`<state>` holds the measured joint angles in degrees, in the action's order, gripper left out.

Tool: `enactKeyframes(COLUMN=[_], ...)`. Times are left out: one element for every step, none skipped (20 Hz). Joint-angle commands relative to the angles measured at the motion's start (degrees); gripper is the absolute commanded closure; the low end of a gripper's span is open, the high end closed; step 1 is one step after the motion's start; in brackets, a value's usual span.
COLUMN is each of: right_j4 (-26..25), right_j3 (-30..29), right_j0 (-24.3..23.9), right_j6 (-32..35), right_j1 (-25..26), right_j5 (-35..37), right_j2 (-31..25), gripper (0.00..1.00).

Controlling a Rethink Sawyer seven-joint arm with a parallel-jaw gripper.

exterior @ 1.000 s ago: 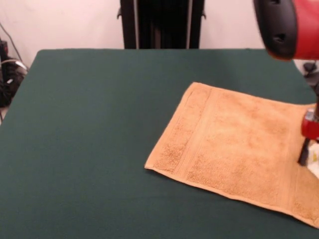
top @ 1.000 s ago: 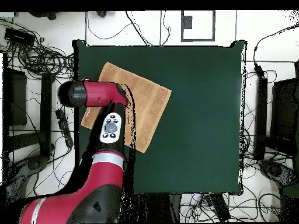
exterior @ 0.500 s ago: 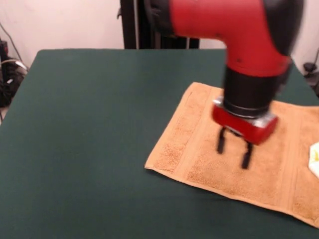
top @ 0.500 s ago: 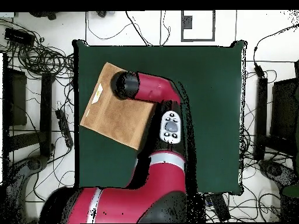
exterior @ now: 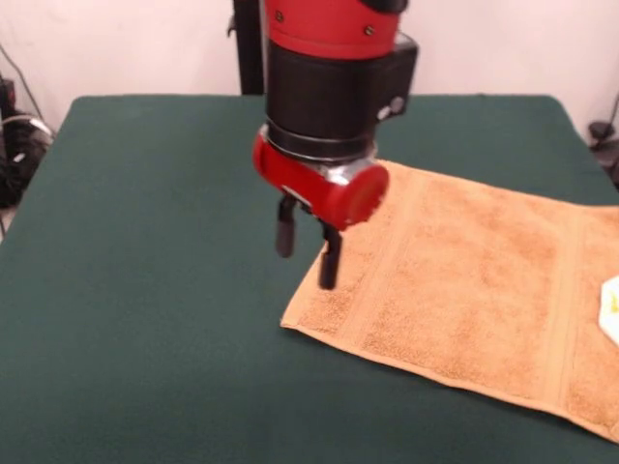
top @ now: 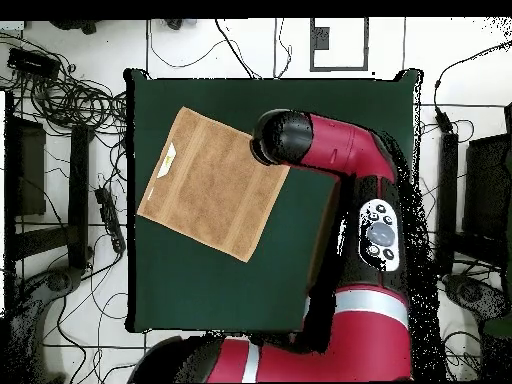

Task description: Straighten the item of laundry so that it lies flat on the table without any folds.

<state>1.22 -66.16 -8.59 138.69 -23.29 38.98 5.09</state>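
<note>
The orange-tan towel (exterior: 464,290) lies spread flat on the dark green table (exterior: 145,290), at the right in the front view, with woven bands near its ends. In the overhead view the towel (top: 212,185) sits at the table's (top: 340,120) left, turned at an angle, its left corner at the table's edge. My gripper (exterior: 307,249) hangs open and empty just above the towel's left end, its two black fingers apart. In the overhead view the arm's end (top: 275,137) hides the gripper, over the towel's right corner.
A white tag (exterior: 609,309) lies on the towel at the front view's right edge. Cables and equipment ring the table (top: 70,100). The robot's arm (top: 370,230) crosses the table's right half in the overhead view.
The arm has swung across the towel from its right end to its left end in the front view. The towel has not moved.
</note>
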Motion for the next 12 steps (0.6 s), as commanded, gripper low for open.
enactKeyframes(right_j4=[-7.19,-7.77,-8.48,-9.0,-9.52,-9.92,-10.33,-10.58,-10.95,-11.34,-11.73,-12.06], right_j3=[-11.66,-11.71,-11.7,-11.69,-11.69,-11.63,-11.57,-11.49,-11.53,-11.37,-11.2,-10.99], right_j0=[1.15,0.84,0.43,0.07,-0.28,-0.55,-0.81,-1.08,-1.53,-1.86,-2.19,-2.57], right_j6=[-16.75,-16.33,-15.98,-15.62,-15.27,-14.95,-14.62,-14.2,-14.28,-14.31,-14.34,-14.3], right_j1=[0.22,0.26,0.3,0.35,0.39,0.42,0.45,0.5,0.46,0.54,0.62,0.79], right_j5=[-3.16,-3.21,-3.23,-3.11,-3.0,-2.85,-2.69,-2.33,-2.12,-1.88,-1.65,-1.31], right_j2=[-11.15,-11.47,-11.94,-12.39,-12.84,-13.15,-13.46,-13.81,-14.33,-14.7,-15.06,-15.49], gripper=[0.0,0.0,0.0,0.0,0.0,0.0,0.0,0.0,0.0,0.0,0.0,0.0])
